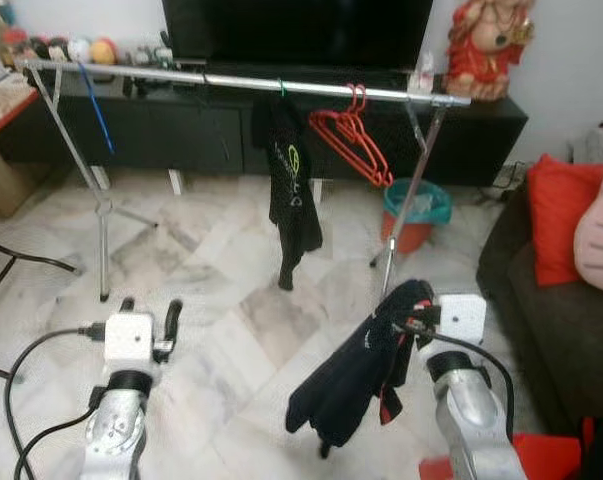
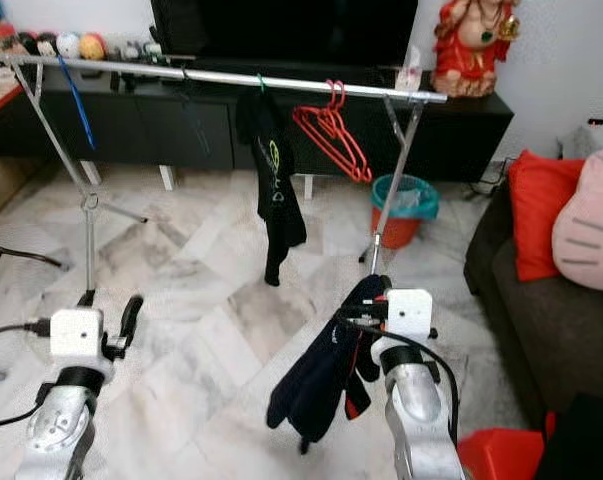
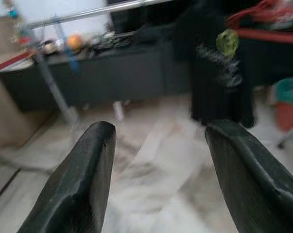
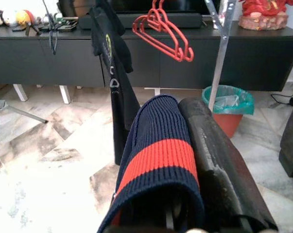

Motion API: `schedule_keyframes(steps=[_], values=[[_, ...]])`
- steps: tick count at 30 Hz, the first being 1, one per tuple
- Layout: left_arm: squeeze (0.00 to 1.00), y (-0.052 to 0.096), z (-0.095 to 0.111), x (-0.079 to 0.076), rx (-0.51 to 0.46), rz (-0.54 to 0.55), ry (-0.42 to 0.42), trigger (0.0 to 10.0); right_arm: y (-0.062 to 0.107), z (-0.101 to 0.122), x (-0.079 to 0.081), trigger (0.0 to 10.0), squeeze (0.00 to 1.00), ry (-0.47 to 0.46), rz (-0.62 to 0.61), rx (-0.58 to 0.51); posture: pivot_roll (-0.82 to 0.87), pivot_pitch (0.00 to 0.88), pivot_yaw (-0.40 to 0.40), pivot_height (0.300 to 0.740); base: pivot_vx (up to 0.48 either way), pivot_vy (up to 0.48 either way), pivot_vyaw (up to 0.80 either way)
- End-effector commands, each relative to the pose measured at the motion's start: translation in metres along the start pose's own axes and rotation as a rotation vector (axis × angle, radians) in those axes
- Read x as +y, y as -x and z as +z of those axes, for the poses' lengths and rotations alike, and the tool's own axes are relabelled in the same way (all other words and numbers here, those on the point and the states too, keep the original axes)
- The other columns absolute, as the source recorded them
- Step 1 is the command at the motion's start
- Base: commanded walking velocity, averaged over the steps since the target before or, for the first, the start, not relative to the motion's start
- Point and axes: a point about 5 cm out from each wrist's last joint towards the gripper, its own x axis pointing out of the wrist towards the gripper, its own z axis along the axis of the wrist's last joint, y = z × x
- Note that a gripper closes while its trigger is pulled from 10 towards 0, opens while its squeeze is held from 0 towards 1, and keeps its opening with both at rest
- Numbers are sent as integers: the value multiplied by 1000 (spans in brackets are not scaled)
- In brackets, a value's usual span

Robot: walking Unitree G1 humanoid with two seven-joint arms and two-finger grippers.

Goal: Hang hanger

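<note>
right gripper: [image 1: 413,312] raised low in front of the robot, its black fingers pressed together on a dark navy knit garment [image 1: 346,385] with a red stripe; the right wrist view shows the ribbed cloth folded over one finger [image 4: 219,160].
knit garment: hangs in a bunch from the right gripper, down toward the marble floor [image 1: 221,300]; whether a hanger sits inside it cannot be told.
left gripper: [image 1: 149,312] held up at about the same height on the robot's left, fingers spread apart with nothing between them; the left wrist view is blurred.
clothes rail: [image 1: 241,80] a silver bar on splayed legs, standing across the floor ahead of both grippers, well apart from them.
red hangers: [image 1: 353,135] a bunch hooked on the rail toward its right end, tilted, hanging free.
black shirt: [image 1: 293,185] hangs from the rail just left of the red hangers, with a yellow-green print.
blue hanger: [image 1: 96,105] hangs near the rail's left end.
tv cabinet: [image 1: 181,130] long, black, behind the rail, with a dark tv screen [image 1: 296,30] above and a red figurine [image 1: 489,45] at its right end.
bin: [image 1: 416,212] teal-lined, orange, on the floor by the rail's right leg.
sofa: [image 1: 551,310] dark, on the robot's right, with a red cushion [image 1: 563,215].
</note>
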Motion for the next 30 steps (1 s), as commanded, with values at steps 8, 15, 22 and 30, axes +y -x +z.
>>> schedule_keyframes(steps=[8,15,22,30], values=[[0,3,1,-10,53,-64,7,10000,1,12,7,10000,0,-42,-20,-56,5,0,23,740,0,0,0],[0,-8,11,-10,47,-53,20,10000,-2,13,14,10000,0,-51,-7,-63,7,0,18,740,276,0,0],[0,-1,11,-29,48,-32,77,10000,-11,16,11,10000,0,-10,55,-56,69,0,-48,740,328,0,0],[0,-8,11,-33,54,-73,71,10000,-14,18,15,10000,0,-23,45,-74,23,0,-16,740,353,0,339]])
